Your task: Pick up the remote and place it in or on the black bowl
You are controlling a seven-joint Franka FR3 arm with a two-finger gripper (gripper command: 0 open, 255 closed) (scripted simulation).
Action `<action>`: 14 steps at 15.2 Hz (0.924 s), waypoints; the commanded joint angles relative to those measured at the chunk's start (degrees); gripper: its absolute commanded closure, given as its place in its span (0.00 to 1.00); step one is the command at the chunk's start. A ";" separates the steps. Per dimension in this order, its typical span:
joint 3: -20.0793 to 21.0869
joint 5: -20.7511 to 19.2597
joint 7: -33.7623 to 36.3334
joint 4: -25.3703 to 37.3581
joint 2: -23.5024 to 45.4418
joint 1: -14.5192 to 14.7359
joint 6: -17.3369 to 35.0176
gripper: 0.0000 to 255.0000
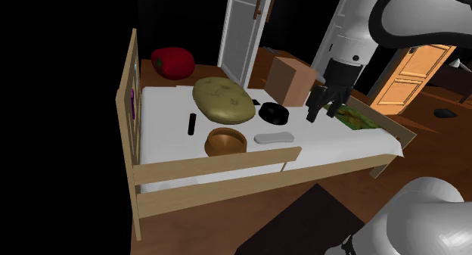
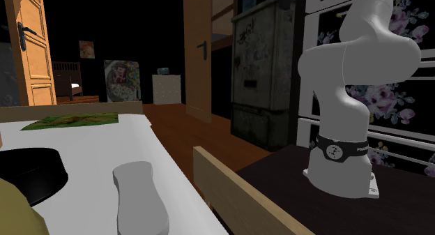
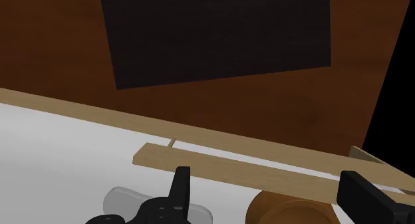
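The gripper [image 1: 321,113] hangs above the bed [image 1: 166,132], its fingers spread apart with nothing between them. In the shoulder view it sits to the right of the black bowl [image 1: 273,111] and just left of a green picture [image 1: 355,119] lying flat on the sheet.

The remote [image 1: 274,138], drawn plain grey with rounded ends and a narrower middle, lies flat on the white sheet close to the bed's near rail [image 1: 219,164]. It is on the near side of the black bowl, with a strip of sheet between them. A brown bowl [image 1: 226,141] stands just to its left in the shoulder view.

In the wrist view the remote [image 3: 123,201] shows beside one finger [image 3: 179,189], and the brown bowl [image 3: 286,209] lies between the two.

Farther left in the shoulder view, an olive cushion [image 1: 222,100] rests on the sheet, with a short black stick [image 1: 192,125] near it.
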 commanded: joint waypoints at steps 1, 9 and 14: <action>0.00 0.00 0.00 0.00 0.00 0.00 0.00 0.00; -11.88 -8.72 -26.43 -7.33 4.30 2.65 13.15 0.00; -19.34 -12.54 -42.61 -7.87 11.91 4.76 22.65 0.00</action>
